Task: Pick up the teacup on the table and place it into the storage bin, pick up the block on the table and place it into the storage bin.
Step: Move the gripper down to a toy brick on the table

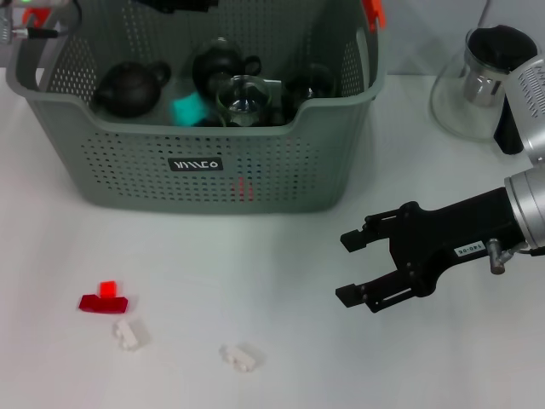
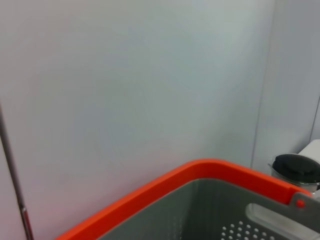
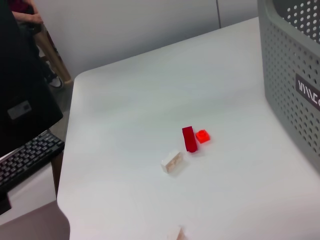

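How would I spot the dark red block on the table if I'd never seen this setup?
Start at the grey storage bin and look at the table in front of its left end. The dark red block lies there, long and flat, touching a smaller bright orange-red block; the two nearby blocks are white.

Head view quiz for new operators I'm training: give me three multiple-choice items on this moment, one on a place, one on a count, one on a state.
1. Where is the right claw?
A. inside the storage bin
B. over the table, right of the blocks
C. on the glass pitcher

2. How many white blocks lie on the table?
A. two
B. four
C. none

3. The right claw is:
A. shut on a red block
B. shut, empty
C. open, empty

Answers:
1 B: it hangs in front of the storage bin.
2 A: white blocks and.
3 C: fingers apart, nothing between.
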`<action>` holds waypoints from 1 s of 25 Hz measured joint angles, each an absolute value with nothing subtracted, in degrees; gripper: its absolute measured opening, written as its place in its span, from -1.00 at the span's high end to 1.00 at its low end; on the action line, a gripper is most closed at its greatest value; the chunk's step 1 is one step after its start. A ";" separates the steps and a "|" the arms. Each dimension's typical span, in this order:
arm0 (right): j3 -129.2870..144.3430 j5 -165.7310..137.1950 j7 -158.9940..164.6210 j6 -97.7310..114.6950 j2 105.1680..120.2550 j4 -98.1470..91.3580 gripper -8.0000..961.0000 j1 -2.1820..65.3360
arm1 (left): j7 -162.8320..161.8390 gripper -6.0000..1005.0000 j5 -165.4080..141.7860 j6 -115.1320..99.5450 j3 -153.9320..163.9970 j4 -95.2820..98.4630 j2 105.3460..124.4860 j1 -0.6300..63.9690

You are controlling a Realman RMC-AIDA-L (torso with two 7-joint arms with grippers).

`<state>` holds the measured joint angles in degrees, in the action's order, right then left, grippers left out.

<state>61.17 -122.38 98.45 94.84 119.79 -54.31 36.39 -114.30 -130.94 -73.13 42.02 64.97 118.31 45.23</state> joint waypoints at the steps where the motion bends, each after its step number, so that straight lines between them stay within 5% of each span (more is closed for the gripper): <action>1: 61.18 -122.37 98.44 94.83 119.81 -54.31 -0.80 36.39 | -114.32 -0.22 -130.95 -74.03 42.02 66.50 118.45 44.91; 11: 61.00 -122.30 98.68 94.40 119.97 -54.02 -0.80 36.38 | -115.19 -0.92 -128.54 -96.31 42.56 82.60 119.76 40.77; 16: 60.81 -122.23 98.94 93.77 119.97 -53.30 -0.80 36.38 | -115.28 -0.92 -130.74 -103.03 50.14 94.54 123.80 32.77; 25: 60.67 -122.23 98.80 92.36 119.97 -52.20 -0.80 36.64 | -119.73 -0.91 -135.43 -103.66 63.49 97.79 124.66 27.55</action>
<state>60.67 -122.23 98.80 92.36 119.97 -52.20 36.64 -119.73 -135.43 -103.66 63.49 97.79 124.66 27.55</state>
